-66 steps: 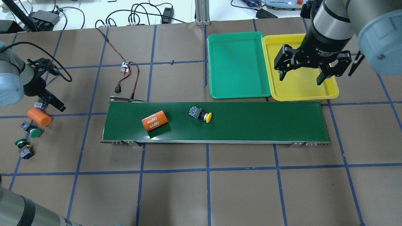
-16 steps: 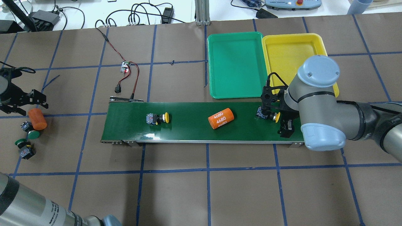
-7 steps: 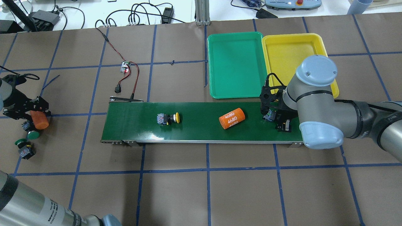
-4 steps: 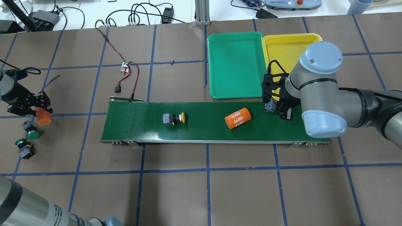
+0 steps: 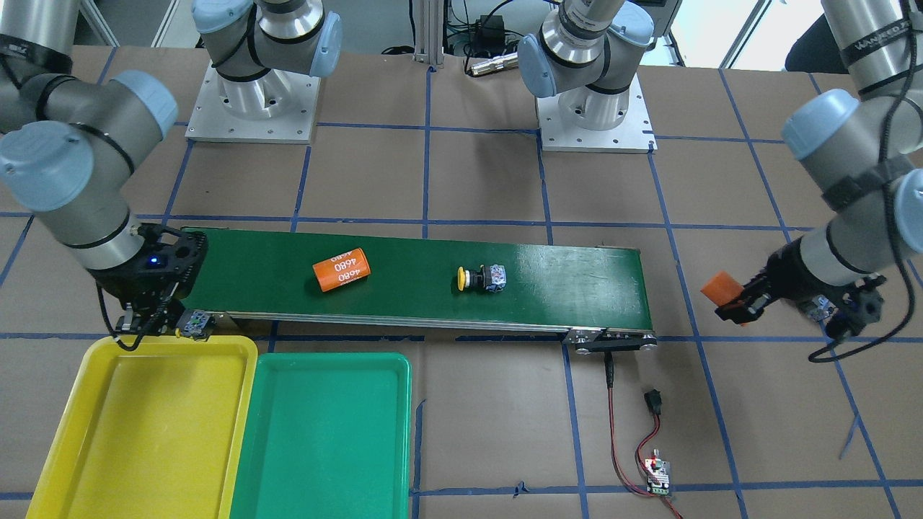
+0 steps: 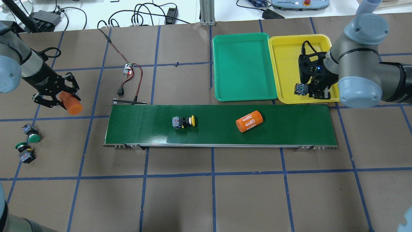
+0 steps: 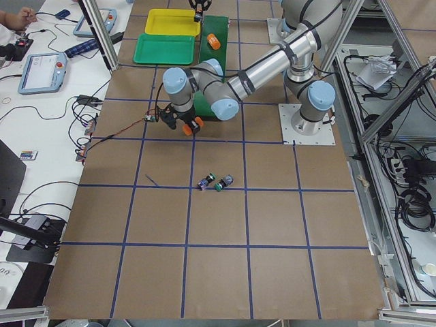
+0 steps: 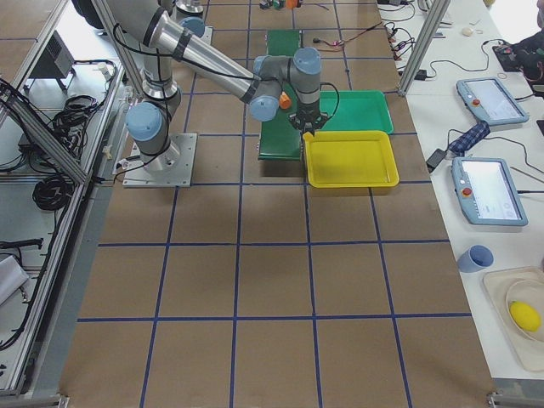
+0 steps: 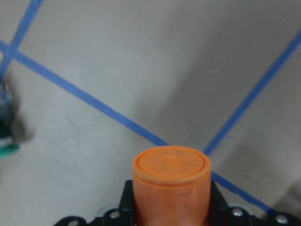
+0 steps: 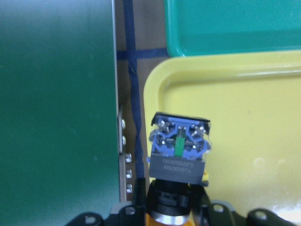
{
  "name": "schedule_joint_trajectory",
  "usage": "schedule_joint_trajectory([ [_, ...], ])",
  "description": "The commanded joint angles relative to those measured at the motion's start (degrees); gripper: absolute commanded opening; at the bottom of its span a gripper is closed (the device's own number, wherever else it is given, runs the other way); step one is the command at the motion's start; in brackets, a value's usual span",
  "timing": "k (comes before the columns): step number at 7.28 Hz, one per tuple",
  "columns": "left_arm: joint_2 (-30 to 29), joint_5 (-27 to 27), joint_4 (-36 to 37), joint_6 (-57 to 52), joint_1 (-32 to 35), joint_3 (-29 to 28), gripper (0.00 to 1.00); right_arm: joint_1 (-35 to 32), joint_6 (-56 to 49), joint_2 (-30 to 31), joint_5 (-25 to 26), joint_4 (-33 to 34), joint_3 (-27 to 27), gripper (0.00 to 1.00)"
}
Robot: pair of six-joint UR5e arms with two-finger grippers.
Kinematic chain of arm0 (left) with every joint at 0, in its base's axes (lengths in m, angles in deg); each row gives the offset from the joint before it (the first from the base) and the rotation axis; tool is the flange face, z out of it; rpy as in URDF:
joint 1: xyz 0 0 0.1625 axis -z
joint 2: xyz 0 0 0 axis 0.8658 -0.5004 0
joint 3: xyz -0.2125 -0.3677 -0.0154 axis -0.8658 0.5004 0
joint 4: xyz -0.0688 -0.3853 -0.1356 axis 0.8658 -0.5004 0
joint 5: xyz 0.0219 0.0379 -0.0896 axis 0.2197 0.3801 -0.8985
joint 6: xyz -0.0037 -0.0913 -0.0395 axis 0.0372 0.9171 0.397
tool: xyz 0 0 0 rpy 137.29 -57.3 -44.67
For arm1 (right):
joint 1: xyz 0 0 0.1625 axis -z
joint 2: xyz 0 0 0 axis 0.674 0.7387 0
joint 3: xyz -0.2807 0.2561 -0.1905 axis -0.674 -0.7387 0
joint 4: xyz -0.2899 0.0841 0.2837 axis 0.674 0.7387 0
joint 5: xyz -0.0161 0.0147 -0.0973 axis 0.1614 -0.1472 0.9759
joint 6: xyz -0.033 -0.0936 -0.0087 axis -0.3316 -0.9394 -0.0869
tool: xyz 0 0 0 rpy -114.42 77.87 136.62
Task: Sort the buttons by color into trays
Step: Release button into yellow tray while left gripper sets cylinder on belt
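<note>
Right end effector [image 6: 310,91]: clenched on a yellow button [image 6: 300,88], now off the belt [image 6: 289,129] and hanging over the near rim of the yellow tray [image 6: 322,37] (half a second ago it was above the belt's edge).
Left end effector [image 6: 61,98]: grasping an orange cylinder [image 6: 73,107], lifted from the desk [image 6: 212,193] beside the green buttons [image 6: 33,138].
Belt load: the second yellow button [image 6: 183,121] has ridden further along.
Meaning: one release should sort the first button; three remain outside the trays.
</note>
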Motion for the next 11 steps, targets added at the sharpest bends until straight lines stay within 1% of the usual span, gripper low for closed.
schedule_joint_trajectory([
  [1,4.8,-0.5,-0.5,18.9,9.0,6.1,0.00,6.3,-12.5,-6.0,-0.5,0.0,-3.7,0.15],
  [2,5.4,-0.5,-0.3,24.9,12.2,6.6,0.00,6.7,-13.3,-7.4,-0.4,0.0,-4.6,0.18],
  [3,4.9,-0.6,-0.3,28.0,14.8,7.0,0.00,6.7,-13.3,-7.6,-0.4,0.1,-4.5,0.44],
  [5,3.6,-0.6,1.5,29.9,15.7,8.4,0.00,6.7,-13.3,-8.0,-0.4,0.0,-4.7,0.88],
  [6,2.7,-1.4,4.3,33.9,15.9,8.6,0.00,6.5,-12.9,-7.4,-0.7,-0.4,-4.5,0.97],
  [7,2.5,-2.8,5.8,36.3,15.9,8.8,0.00,6.2,-12.8,-6.3,-2.2,-0.8,-4.2,0.98],
  [8,2.0,-2.3,5.8,35.7,15.9,10.0,0.18,6.2,-12.8,-5.5,-2.3,-1.8,-3.8,0.98],
  [9,1.9,-2.1,6.1,35.8,15.9,10.5,0.51,5.9,-12.7,-1.8,-2.3,-6.5,-3.2,0.99],
  [10,1.9,-2.6,7.2,35.6,15.9,10.5,0.61,5.3,-12.3,1.5,-2.3,-7.4,-1.5,1.00],
  [11,2.4,-2.6,7.3,35.0,15.9,10.6,0.86,3.8,-12.1,3.2,-2.3,-7.4,1.1,1.00],
])
